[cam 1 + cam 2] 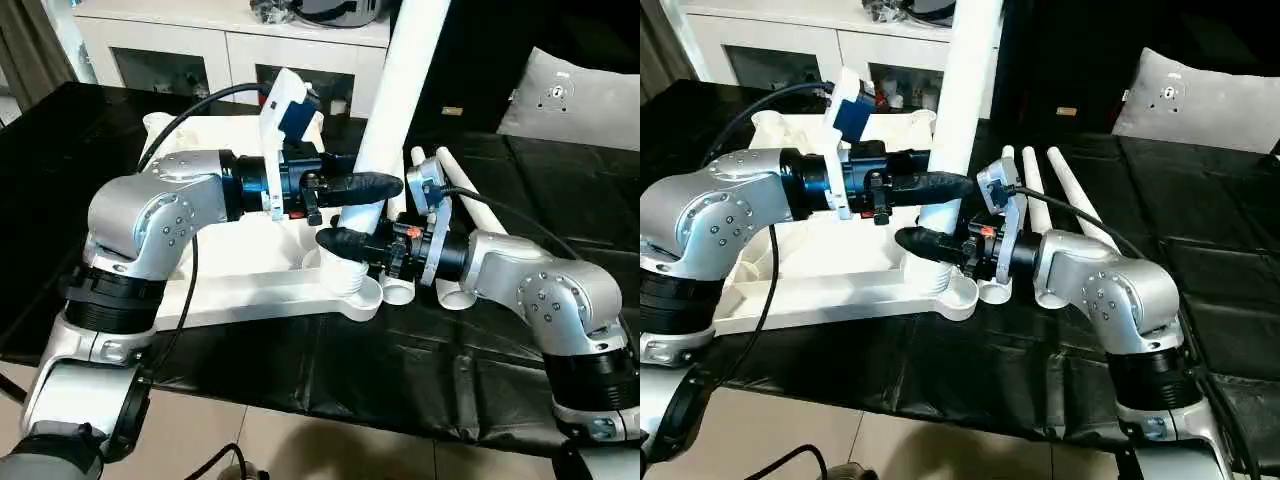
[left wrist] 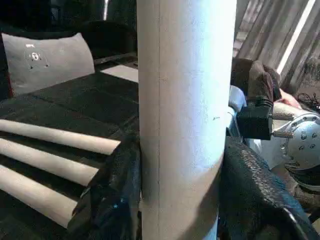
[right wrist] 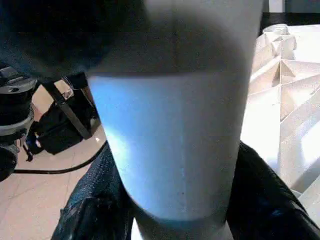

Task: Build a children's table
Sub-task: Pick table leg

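We hold one leg [image 1: 405, 80] upright in the tabletop's [image 1: 250, 290] near corner socket, left tool [image 1: 352, 186] clamped higher, right tool [image 1: 343, 240] lower. It looks light, stiff and smooth, so gripping low near the socket should steady it. Three more legs [image 1: 1040, 190] lie just beside it on the table [image 1: 560, 200].

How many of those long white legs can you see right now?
4. One upright leg stands in the tabletop's near corner socket, gripped by both grippers. Three spare legs lie side by side on the black table behind the right arm.
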### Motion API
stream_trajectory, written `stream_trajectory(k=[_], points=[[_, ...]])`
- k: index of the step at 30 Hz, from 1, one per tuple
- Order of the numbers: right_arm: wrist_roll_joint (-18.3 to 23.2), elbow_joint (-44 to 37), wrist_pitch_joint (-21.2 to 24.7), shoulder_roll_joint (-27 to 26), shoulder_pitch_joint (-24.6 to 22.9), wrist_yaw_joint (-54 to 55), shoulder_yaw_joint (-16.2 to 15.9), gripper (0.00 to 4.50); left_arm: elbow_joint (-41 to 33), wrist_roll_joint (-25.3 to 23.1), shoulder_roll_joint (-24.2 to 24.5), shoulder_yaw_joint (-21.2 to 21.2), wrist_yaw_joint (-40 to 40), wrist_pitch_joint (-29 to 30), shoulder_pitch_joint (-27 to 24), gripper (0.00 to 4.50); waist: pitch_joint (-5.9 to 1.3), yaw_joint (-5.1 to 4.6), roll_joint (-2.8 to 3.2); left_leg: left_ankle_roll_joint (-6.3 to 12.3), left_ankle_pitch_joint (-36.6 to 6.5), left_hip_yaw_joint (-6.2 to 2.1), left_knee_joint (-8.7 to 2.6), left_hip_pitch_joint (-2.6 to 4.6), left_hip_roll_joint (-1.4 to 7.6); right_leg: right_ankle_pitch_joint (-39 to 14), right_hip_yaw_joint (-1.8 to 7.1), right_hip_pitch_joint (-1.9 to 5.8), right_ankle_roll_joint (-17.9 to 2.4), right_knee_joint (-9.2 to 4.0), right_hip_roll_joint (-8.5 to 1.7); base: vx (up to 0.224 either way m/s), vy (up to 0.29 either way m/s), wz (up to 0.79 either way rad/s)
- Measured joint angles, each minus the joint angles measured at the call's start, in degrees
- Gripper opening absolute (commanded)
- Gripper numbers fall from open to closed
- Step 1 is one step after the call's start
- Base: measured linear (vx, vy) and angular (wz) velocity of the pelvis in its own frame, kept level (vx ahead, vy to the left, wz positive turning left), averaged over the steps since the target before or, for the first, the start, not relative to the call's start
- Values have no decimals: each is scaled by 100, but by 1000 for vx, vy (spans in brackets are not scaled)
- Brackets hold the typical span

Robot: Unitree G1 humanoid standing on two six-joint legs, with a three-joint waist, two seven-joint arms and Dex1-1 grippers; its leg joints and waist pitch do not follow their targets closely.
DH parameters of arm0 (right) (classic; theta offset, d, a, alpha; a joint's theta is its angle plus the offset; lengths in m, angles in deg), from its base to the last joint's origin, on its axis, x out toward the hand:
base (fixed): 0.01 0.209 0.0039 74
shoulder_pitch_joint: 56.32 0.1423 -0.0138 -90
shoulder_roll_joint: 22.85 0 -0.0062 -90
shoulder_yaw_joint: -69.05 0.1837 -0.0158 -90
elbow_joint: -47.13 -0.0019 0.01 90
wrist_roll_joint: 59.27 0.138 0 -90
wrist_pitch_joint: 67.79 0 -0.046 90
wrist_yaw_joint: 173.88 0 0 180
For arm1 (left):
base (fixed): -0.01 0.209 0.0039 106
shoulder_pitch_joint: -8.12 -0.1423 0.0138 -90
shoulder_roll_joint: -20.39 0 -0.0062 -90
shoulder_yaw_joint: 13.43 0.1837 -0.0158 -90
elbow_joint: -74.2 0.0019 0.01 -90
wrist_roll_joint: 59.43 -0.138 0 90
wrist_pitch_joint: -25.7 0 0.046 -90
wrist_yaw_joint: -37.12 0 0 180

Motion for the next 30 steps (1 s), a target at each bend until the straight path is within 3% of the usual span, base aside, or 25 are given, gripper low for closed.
stream_trajectory(k=[7,11,14,17,20,23,27,30], points=[[19,-117,-42,-175,-136,184,16,197,-128,385,-205,-261,-41,180,-237,313,-3,1,11,0,0,0,-1,0,0,1,0,0,-1,0,0,0,0,0],[168,-299,-70,-457,-271,357,156,197,-289,996,-618,-762,-345,446,-524,355,-3,4,13,0,0,0,2,0,0,3,-2,1,-5,0,0,0,0,0],[217,-380,-145,-562,-382,500,312,196,-299,1444,-1061,-1145,-766,488,-613,357,-6,29,18,1,-1,0,7,8,0,3,-5,17,-5,-2,-5,0,0,0],[111,-153,-85,-566,-608,887,440,196,-568,2182,-1539,-1483,-994,435,-645,377,-7,46,17,1,-1,-3,14,13,0,6,-10,33,-4,-12,-8,0,0,0],[-14,25,-7,-664,-857,1082,451,191,-750,2591,-1813,-1601,-1254,379,-589,389,-13,34,57,3,-2,-2,18,13,-4,8,-9,35,-2,-13,-12,0,0,0],[-172,-118,-276,-788,-911,1280,462,190,-735,2573,-2009,-1852,-1728,221,-589,389,-19,-19,82,1,-1,-3,9,18,-1,9,-10,33,10,-12,-7,0,0,0],[-384,-303,-596,-865,-939,1535,510,190,-743,2120,-1893,-1945,-2063,5,-651,389,-34,-26,110,0,0,-6,2,23,1,-9,-11,32,43,-12,-3,0,0,0],[-758,-531,-754,-673,-976,1787,381,190,-980,895,-1058,-1317,-2368,-358,-1145,389,-54,-41,146,0,0,-7,-4,24,-1,-13,-6,32,58,-20,-3,0,0,0]])
